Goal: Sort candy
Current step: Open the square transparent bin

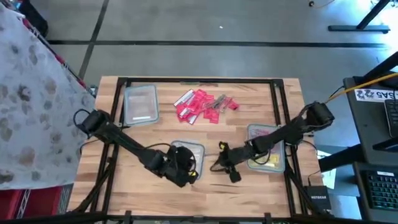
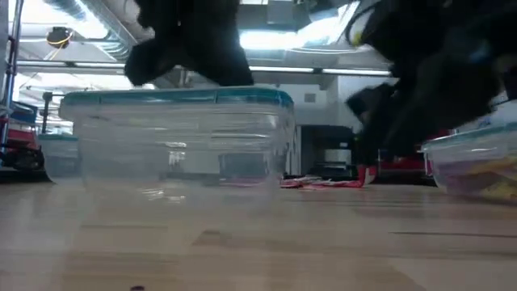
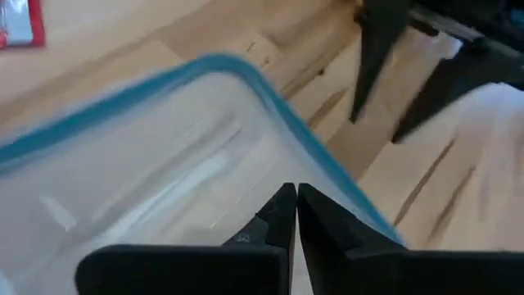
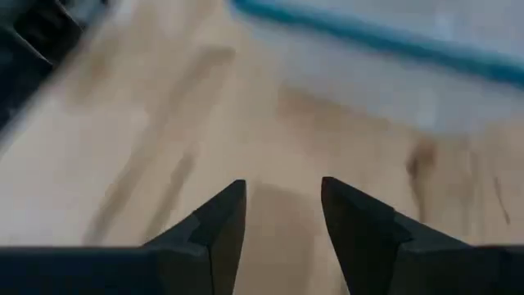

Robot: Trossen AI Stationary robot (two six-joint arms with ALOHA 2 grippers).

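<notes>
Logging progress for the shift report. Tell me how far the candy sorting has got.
Early to midway. Done: the right tub already holds a few pieces, yellow and pink. In hand: nothing visibly carried; the left pincer is shut over the centre tub, while the right pincer is open above bare table between the tubs. Left: the main candy pile is unsorted at the far side, and the far-left tub looks empty.
</notes>
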